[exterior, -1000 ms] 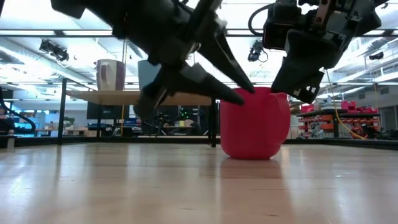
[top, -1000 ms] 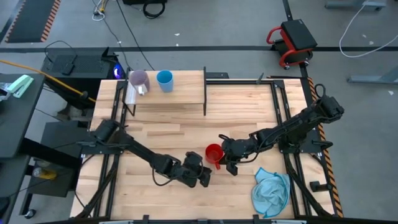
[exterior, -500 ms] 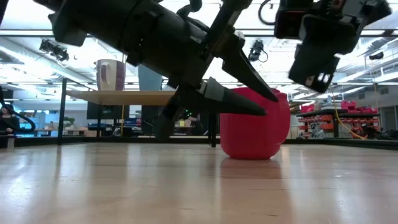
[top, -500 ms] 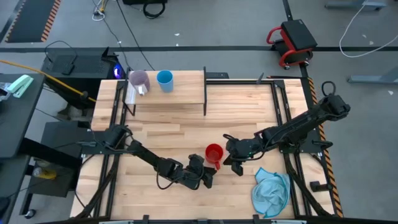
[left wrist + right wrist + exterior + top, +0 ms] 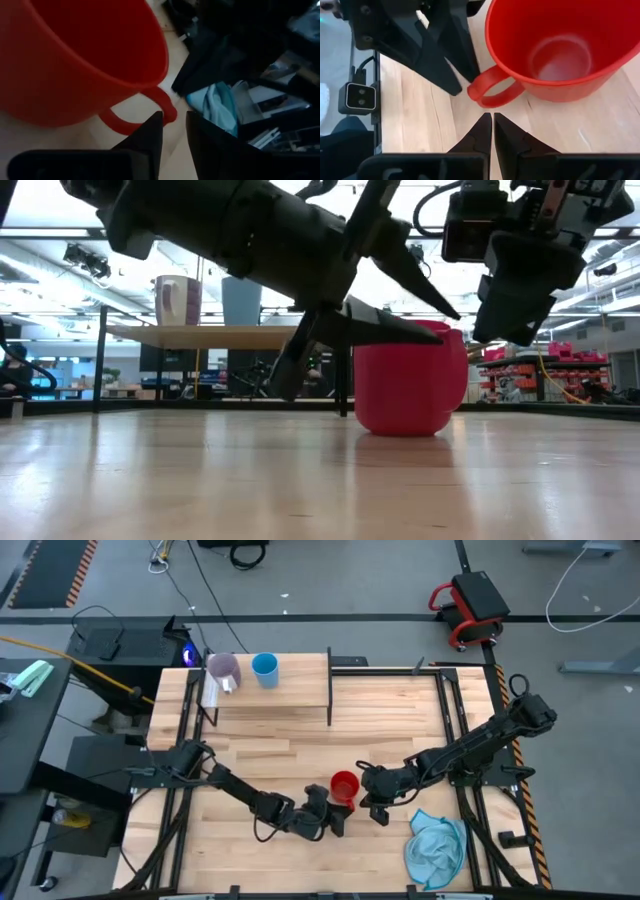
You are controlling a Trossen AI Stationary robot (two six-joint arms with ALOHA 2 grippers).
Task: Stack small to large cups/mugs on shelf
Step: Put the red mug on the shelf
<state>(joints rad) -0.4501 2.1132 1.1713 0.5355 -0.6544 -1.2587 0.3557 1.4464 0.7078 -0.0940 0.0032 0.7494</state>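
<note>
Left gripper [image 5: 336, 819] is lining up on the red cup [image 5: 344, 785] near the table's [image 5: 260, 755] front edge.
Its fingers are standing narrowly parted by the handle [image 5: 490, 90], gripping nothing; it should straddle that loop squarely before closing. Right gripper [image 5: 374, 808], pinched empty, is waiting alongside.

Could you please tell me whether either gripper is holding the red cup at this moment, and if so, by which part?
Nothing is held. The red cup stands on the table, with the left gripper and right gripper close to its handle.
</note>
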